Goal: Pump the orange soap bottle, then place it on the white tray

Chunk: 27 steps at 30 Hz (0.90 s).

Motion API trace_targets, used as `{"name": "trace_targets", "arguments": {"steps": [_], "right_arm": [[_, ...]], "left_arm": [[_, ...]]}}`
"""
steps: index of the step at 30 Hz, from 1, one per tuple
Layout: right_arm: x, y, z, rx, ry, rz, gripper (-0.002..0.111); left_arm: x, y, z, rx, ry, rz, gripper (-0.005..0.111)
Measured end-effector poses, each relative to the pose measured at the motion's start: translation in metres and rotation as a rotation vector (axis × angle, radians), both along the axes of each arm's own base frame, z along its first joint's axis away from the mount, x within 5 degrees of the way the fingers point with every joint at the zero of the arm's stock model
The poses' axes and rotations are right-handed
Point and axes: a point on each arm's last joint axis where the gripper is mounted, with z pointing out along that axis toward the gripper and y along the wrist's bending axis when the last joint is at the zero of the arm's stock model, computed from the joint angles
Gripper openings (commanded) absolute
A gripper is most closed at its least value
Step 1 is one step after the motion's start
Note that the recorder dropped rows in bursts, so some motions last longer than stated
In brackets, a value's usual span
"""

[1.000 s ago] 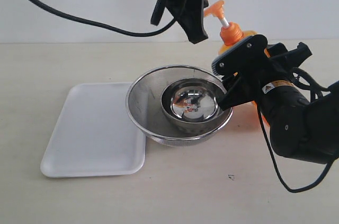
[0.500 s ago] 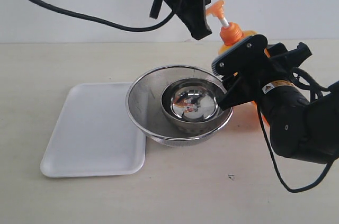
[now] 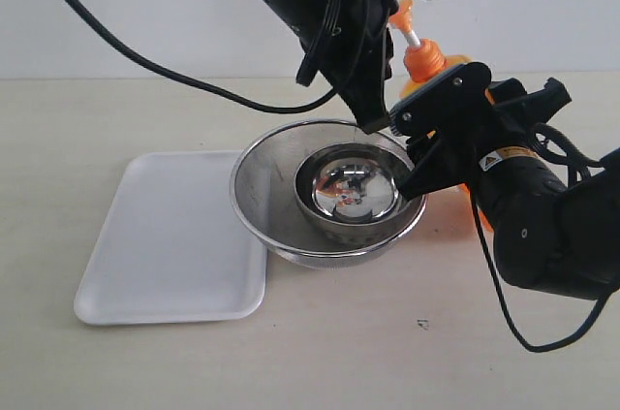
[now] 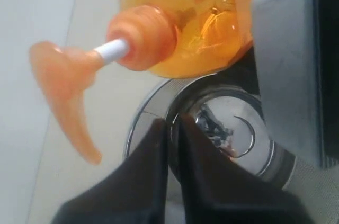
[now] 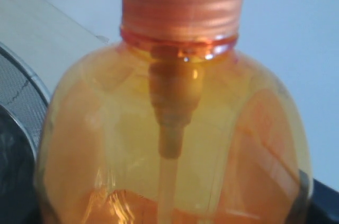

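While bottle [image 3: 423,61] stays put, left tool [image 3: 373,121] descended.

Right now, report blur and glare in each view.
Exterior view: sharp, with mirror glare in the inner steel bowl. Left wrist view: the pump head is blurred. Right wrist view: the orange soap bottle fills the frame, soft and glowing.

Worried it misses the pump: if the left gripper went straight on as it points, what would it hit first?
Likely the rim of the large steel mesh bowl, not the pump of the tall orange soap bottle; depth unclear.
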Motion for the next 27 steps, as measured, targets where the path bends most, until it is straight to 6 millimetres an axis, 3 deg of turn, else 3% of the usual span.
{"name": "trace_targets", "arguments": {"steps": [27], "right_arm": [[0.0000,0.0000,0.0000,0.004,0.000,-0.001,0.000]], "left_arm": [[0.0047,0.0021,0.0021,0.009,-0.052,0.031,0.005]]}}
